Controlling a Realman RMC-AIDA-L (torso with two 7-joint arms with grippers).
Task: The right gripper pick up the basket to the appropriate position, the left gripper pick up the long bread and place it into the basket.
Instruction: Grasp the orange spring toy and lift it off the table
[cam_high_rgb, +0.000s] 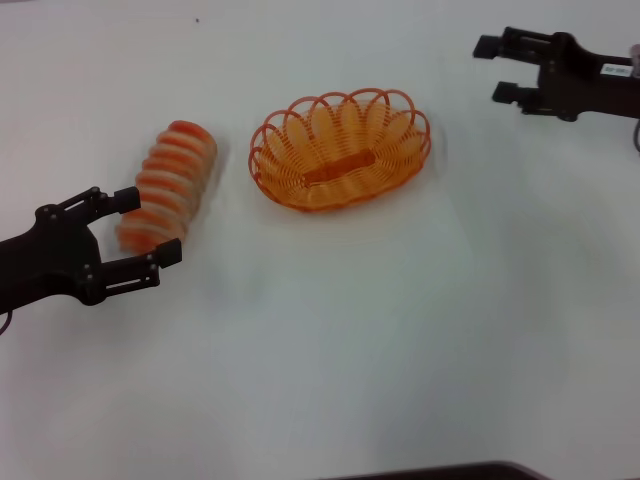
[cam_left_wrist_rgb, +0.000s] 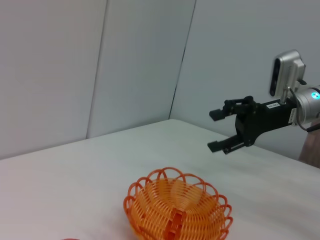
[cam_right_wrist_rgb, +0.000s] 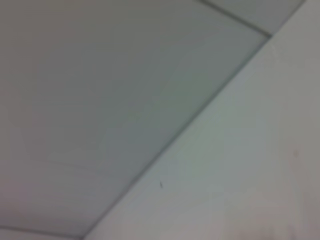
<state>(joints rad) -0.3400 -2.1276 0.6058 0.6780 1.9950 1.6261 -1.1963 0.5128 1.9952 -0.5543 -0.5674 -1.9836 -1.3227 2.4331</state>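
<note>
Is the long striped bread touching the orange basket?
Apart. The head view shows a clear strip of white table between the long bread and the basket.

A plain white table (cam_high_rgb: 400, 330) carries an oval orange wire basket (cam_high_rgb: 340, 150) with a scalloped rim. Near the basket's left lies a long orange-and-cream ridged bread loaf (cam_high_rgb: 170, 182).

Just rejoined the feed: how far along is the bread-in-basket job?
Nothing looks done yet. The basket sits empty on the table, with the right gripper open and well off to its side. The left gripper is open above the near end of the long bread, not lifted. Both picks remain.
</note>
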